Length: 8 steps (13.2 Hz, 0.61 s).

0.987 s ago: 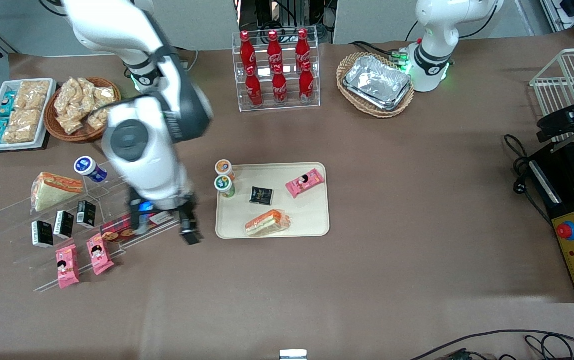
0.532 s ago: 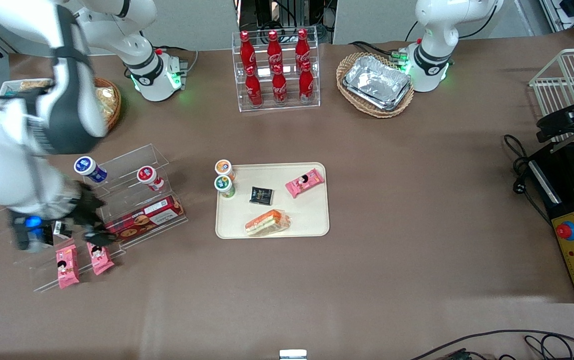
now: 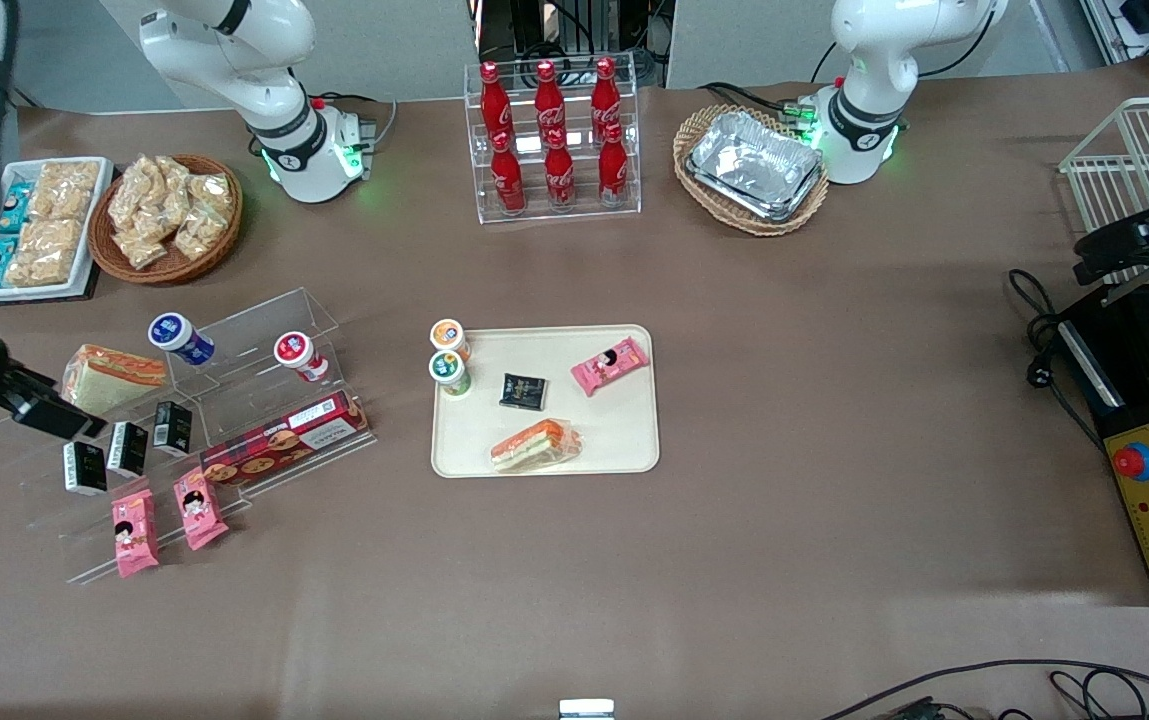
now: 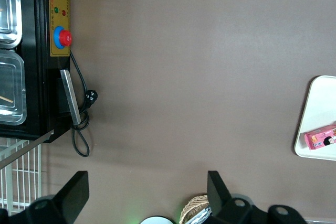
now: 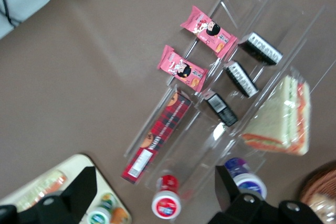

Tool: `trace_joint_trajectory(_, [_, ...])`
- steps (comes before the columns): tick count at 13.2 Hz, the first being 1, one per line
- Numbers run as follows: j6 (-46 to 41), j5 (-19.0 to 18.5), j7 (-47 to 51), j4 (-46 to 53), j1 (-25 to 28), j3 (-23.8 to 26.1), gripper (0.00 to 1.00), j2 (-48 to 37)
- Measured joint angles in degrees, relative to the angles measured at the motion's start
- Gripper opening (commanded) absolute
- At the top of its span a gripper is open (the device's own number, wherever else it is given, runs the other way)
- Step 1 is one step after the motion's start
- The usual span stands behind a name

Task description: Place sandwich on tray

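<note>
Looking at a smooth cream-beige tray [image 3: 619,435], flat, rounded corners, low rim, mid-bench. Lying in it, along the edge nearer the front camera: the sandwich [image 3: 534,446], a shiny clear-wrapped wedge seen edge-on, with orange-red, white and green stripes. Sharing that tray: a glossy pink snack packet [image 3: 611,365], a small black sachet [image 3: 523,391] and two little round cups [image 3: 451,371] at the edge toward the working arm. Over at the working arm's end, above a stepped clear acrylic rack [image 3: 264,325]: gripper [image 3: 44,412], fingers spread wide, pinching nothing, near a second wrapped sandwich [image 3: 114,375] with a broad pale bread face.
</note>
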Motion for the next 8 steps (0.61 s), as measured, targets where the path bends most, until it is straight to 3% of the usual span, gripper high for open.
trace_joint_trajectory(2, [-1.1,-2.5,-5.6,-0.1,-4.3,3.3,1.0,-0.9])
trace_joint_trajectory(8, [-2.3,-3.8,-12.0,-0.2,-4.7,4.2,1.0,-2.3])
